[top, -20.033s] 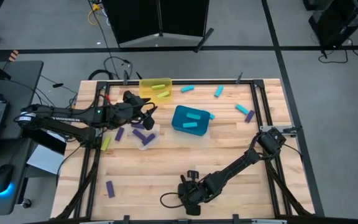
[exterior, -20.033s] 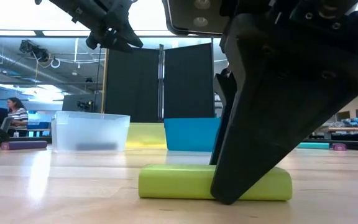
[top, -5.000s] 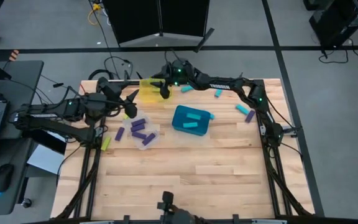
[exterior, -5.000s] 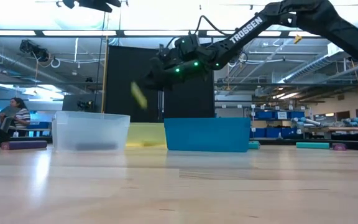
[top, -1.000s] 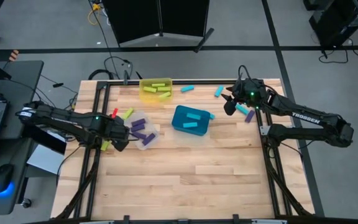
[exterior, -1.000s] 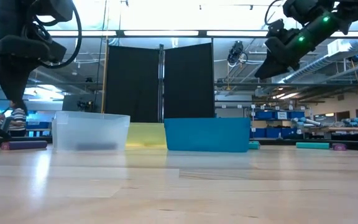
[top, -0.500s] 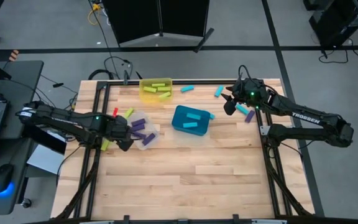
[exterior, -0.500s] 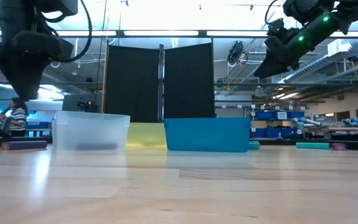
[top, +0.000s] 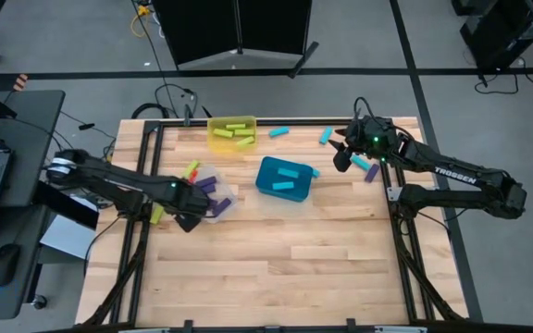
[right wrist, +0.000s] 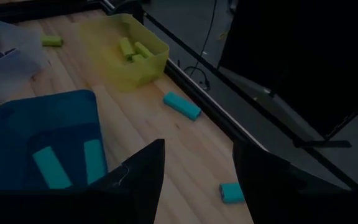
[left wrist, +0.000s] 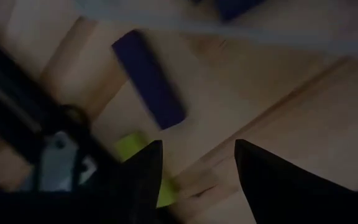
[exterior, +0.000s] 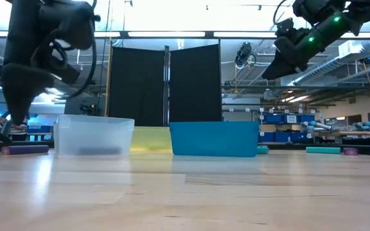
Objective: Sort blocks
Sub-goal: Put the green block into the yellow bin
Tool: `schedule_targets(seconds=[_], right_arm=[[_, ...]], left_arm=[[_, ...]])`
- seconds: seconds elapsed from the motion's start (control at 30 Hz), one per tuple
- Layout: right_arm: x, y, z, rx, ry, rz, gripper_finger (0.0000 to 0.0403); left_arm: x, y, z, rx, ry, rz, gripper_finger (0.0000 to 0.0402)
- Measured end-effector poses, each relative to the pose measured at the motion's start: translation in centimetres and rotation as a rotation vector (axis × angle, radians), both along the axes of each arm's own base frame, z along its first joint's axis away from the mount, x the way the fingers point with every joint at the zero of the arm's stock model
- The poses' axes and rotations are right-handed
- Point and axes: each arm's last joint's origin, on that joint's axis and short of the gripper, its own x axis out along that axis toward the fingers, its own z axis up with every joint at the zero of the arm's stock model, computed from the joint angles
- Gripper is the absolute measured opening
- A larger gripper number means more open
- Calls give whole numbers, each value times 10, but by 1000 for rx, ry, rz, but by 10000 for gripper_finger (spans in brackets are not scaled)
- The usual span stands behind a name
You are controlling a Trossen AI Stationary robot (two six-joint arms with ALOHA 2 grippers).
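Blocks lie scattered around the teal bin (top: 282, 177), taken here as landmark: two cyan ones inside it (right wrist: 53, 167), several purple in the clear bin (top: 213, 198) just left of it, yellow-green ones (right wrist: 134, 49) in the yellow bin (top: 230, 133) behind and to its left. Loose cyan blocks (top: 278, 131) sit behind the teal bin and to its right; a loose yellow-green block (top: 190, 170) sits left of it, beyond the clear bin. Left gripper (left wrist: 194, 163) hangs low just left of the clear bin, fingers spread and empty, over a purple block (left wrist: 148, 78) and a yellow-green block (left wrist: 143, 163) near the table edge. Right gripper (right wrist: 196, 167) is raised to the right of the teal bin, fingers spread, nothing between them. Blocks look light, stiff, smooth-sided; likely to skid or roll if nudged, unlikely to break. Best hold is probably across the short width at mid-length, fingers square to the long sides. Hard to read: left wrist view is blurred and dim, so contact between the two blocks there cannot be told; the yellow-green one is partly cut off by a finger. Low view hides the contents of the bins behind their walls. Exact count in the clear bin is unclear.
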Motion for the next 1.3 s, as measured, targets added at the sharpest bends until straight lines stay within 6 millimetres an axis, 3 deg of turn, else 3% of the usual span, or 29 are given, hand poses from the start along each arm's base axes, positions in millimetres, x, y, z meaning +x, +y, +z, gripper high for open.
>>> schedule_targets(seconds=[0.13,0.5,0.63,0.83,0.97,1.17,1.3], right_arm=[[0,0,0,1,1,5,201],[4,6,0,3,0,57,201],[5,8,0,3,0,70,201],[6,9,0,3,0,76,201],[6,9,1,-5,-15,76,201],[8,8,6,-45,-48,84,201],[8,7,6,-54,-50,88,201]], left_arm=[[-3,1,-3,4,89,-49,209],[-4,4,-3,23,95,-113,210],[-13,10,-4,17,62,-82,210],[-35,20,25,73,-175,20,209],[-50,29,38,90,-314,179,209],[-54,44,39,42,-311,339,209],[-53,57,38,11,-290,341,209]])
